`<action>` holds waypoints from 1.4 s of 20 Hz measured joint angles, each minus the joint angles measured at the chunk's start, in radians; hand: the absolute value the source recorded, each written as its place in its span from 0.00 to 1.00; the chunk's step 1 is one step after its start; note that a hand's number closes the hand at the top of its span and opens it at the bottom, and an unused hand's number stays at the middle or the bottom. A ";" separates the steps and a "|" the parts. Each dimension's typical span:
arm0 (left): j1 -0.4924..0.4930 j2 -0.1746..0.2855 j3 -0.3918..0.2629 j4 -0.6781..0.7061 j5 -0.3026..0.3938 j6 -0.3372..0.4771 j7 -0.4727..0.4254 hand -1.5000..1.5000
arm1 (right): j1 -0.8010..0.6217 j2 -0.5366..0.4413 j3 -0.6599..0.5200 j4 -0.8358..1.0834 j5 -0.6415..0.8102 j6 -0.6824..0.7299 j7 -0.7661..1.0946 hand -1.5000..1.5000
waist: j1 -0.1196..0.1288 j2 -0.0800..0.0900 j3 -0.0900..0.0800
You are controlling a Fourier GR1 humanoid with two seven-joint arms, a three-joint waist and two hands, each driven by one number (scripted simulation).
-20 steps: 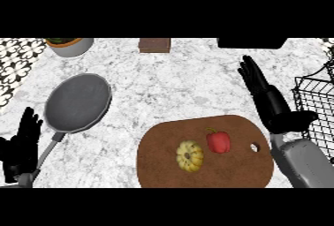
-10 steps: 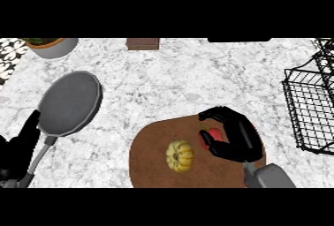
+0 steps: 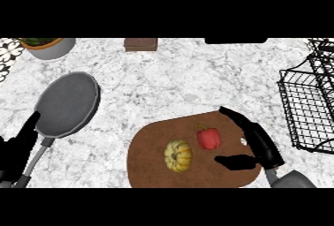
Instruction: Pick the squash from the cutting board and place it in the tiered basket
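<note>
The robot's right hand [image 3: 259,142] hovers spread wide and holding nothing over the 3 o'clock edge of the brown rounded wooden cutting board [image 3: 151,172]. The yellow ribbed squash [image 3: 178,155] lies mid-board, a red bell pepper [image 3: 209,138] at its 2 o'clock. The black wire tiered basket [image 3: 305,115] stands at the board's 2 o'clock. The left hand [image 3: 17,149] rests open at 8 o'clock, beside the grey round frying pan [image 3: 66,105].

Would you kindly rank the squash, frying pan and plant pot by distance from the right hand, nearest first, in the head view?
1. Squash, just left of the right hand.
2. Frying pan, far left.
3. Plant pot, top-left corner.
</note>
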 measured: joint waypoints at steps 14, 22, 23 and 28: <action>-0.018 -0.025 -0.020 -0.021 -0.021 -0.008 0.037 0.50 | -0.321 0.102 0.195 -0.334 0.129 0.415 0.973 0.00 | 0.029 0.010 0.007; -0.022 -0.041 -0.009 0.012 -0.026 -0.036 0.026 0.50 | -0.408 0.229 0.205 -0.329 0.057 0.502 1.193 0.00 | 0.028 0.015 0.006; -0.022 -0.042 -0.011 0.007 -0.029 -0.035 0.031 0.50 | -0.419 0.233 0.203 -0.325 0.054 0.507 1.206 0.00 | 0.028 0.015 0.006; -0.013 -0.039 0.002 0.001 -0.029 -0.045 0.039 0.50 | -0.441 0.202 0.180 -0.330 0.033 0.529 1.237 0.00 | 0.026 0.015 0.006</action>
